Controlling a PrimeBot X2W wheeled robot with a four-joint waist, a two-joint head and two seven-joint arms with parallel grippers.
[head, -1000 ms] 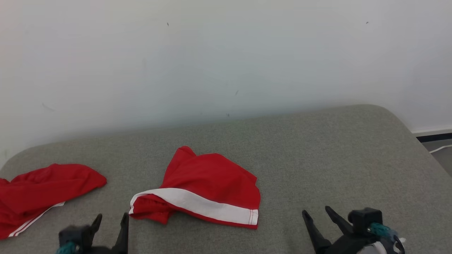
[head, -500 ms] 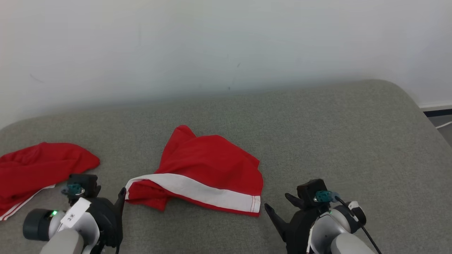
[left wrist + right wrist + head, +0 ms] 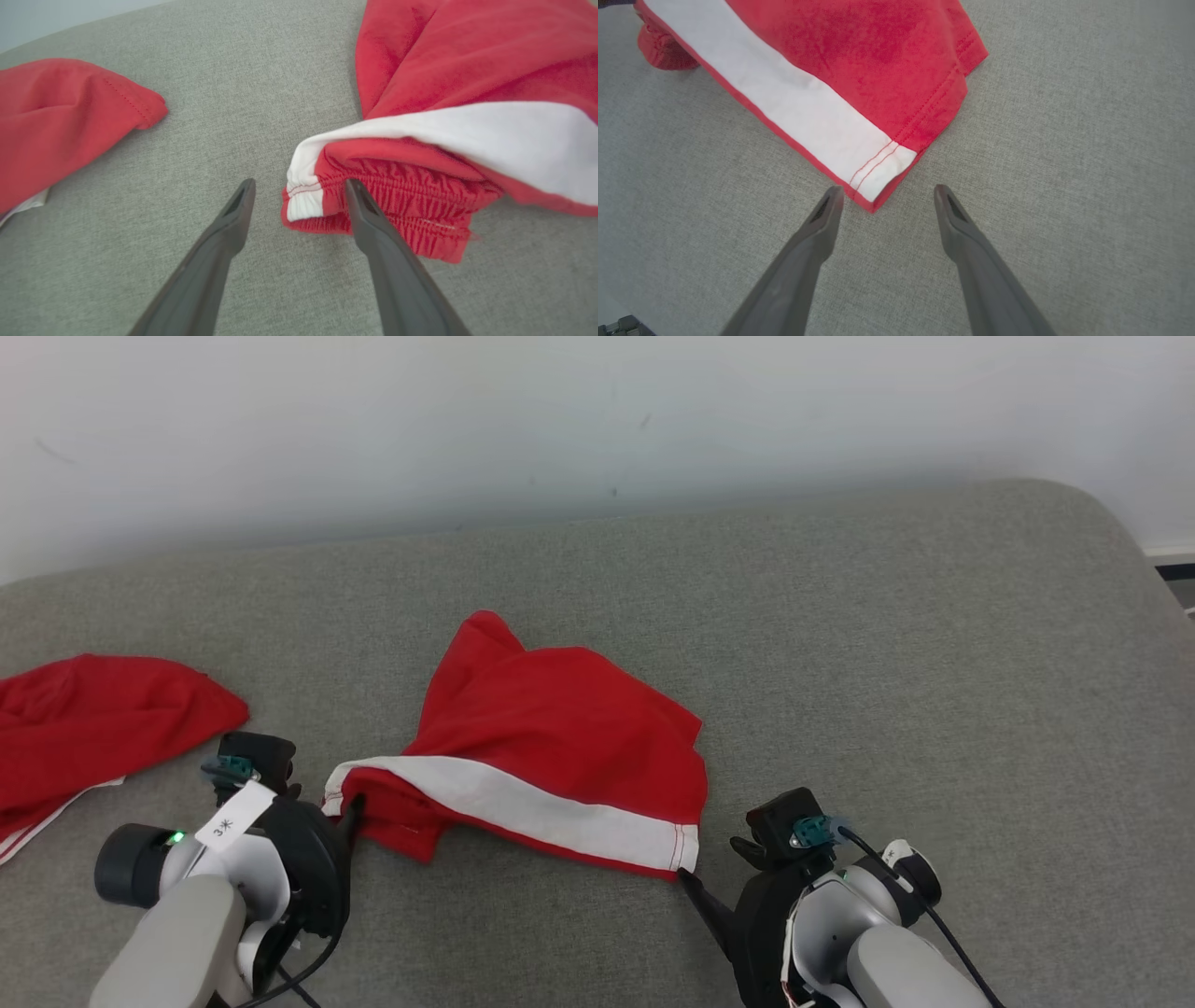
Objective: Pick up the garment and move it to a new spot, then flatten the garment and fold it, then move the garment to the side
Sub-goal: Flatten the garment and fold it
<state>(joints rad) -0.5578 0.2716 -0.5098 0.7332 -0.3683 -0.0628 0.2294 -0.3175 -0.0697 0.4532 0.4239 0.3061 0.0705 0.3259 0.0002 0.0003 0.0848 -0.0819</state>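
The garment (image 3: pixel 560 737) is a pair of red shorts with a white side stripe, lying crumpled in the middle of the grey cushioned surface (image 3: pixel 887 663). My left gripper (image 3: pixel 329 803) is open at the garment's near left corner. In the left wrist view the elastic waistband corner (image 3: pixel 317 205) sits between its fingers (image 3: pixel 300 184), the right finger lying over the band. My right gripper (image 3: pixel 711 861) is open at the near right corner. The white hem corner (image 3: pixel 878 177) lies just ahead of its fingertips (image 3: pixel 888 190), in the gap between them.
A second red garment (image 3: pixel 93 719) with white stripes lies at the far left, also seen in the left wrist view (image 3: pixel 60 121). A white wall (image 3: pixel 560 411) runs behind the surface. The rounded right edge drops to the floor (image 3: pixel 1178 583).
The head camera has tilted down, so the scene sits higher. Both arms have reached forward to the garment's near corners, left at the waistband, right at the hem. Both stay open.
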